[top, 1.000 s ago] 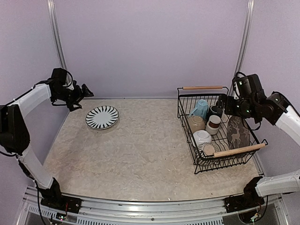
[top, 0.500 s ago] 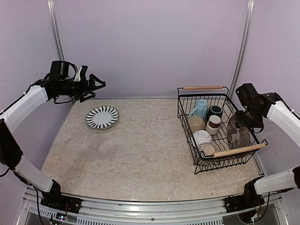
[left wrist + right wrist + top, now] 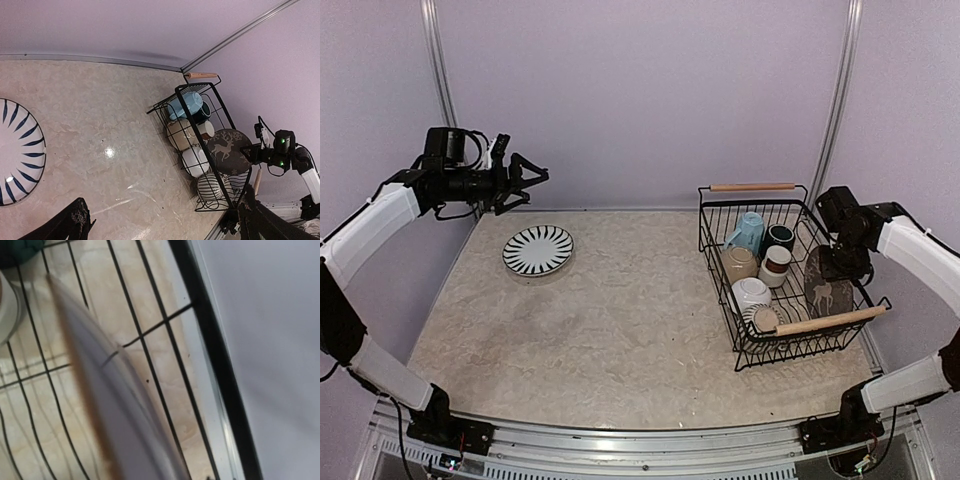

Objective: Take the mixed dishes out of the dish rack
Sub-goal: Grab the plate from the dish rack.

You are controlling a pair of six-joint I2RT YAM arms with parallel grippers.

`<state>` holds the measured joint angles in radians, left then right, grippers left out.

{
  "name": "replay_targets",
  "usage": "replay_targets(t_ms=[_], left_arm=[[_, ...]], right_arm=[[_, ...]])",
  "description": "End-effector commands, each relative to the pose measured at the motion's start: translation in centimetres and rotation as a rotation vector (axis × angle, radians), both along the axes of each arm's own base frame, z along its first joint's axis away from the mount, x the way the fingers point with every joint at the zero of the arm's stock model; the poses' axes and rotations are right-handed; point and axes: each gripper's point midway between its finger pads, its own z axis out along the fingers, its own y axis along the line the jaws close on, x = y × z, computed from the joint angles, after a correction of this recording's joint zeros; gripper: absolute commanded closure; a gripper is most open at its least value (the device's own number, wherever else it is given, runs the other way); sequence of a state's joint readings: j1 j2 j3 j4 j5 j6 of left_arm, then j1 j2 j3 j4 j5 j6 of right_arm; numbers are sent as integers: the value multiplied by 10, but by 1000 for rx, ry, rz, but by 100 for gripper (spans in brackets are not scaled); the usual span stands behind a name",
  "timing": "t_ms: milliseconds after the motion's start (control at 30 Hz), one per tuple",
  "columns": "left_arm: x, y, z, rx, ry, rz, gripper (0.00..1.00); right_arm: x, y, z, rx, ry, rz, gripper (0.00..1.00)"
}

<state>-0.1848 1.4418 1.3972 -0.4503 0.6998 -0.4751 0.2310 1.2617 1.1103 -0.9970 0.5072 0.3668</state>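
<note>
Sitting on the right side of a pale marbled table (image 3: 620, 330), the black wire dish rack (image 3: 702, 225) held most of its load. One dish looked unloaded: a black-and-white striped plate (image 3: 538, 250) lay flat at the table's far left. The left gripper (image 3: 528, 180) hung in the air above it, empty, fingers spread wide. The right gripper (image 3: 838, 262) was at the top rim of the dark deer-pattern plate (image 3: 828, 290), which stood on edge in the rack; its grip could not be told. Also left inside: a white bowl (image 3: 751, 294), light blue mug (image 3: 748, 230), dark green mug (image 3: 780, 238), brown-and-white cup (image 3: 776, 262), striped grey mug (image 3: 763, 319).
</note>
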Motion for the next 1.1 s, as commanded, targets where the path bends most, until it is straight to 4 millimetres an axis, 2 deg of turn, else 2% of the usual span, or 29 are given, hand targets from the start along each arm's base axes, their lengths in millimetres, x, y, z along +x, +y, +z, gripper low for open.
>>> replay_targets(t_ms=[0, 167, 300, 400, 500, 600, 867, 1067], left_arm=[[-2, -3, 2, -17, -15, -15, 1], [11, 12, -2, 21, 6, 94, 1], [31, 52, -12, 82, 45, 382, 1], [34, 67, -14, 110, 42, 463, 1], [33, 70, -15, 122, 40, 467, 1], [32, 67, -17, 101, 60, 431, 1], [28, 55, -19, -29, 102, 257, 1], [25, 42, -22, -28, 103, 197, 1]], right_arm=[[1, -2, -8, 12, 16, -4, 68], [3, 4, -5, 52, -32, 12, 74], [7, 10, -7, 84, -42, 32, 85], [9, 13, -12, 93, -31, 38, 93], [10, 14, -12, 97, -27, 36, 100], [10, 14, -5, 101, -46, 38, 100], [4, 8, 40, 88, -111, 34, 100], [-1, 8, 72, 104, -180, 48, 100]])
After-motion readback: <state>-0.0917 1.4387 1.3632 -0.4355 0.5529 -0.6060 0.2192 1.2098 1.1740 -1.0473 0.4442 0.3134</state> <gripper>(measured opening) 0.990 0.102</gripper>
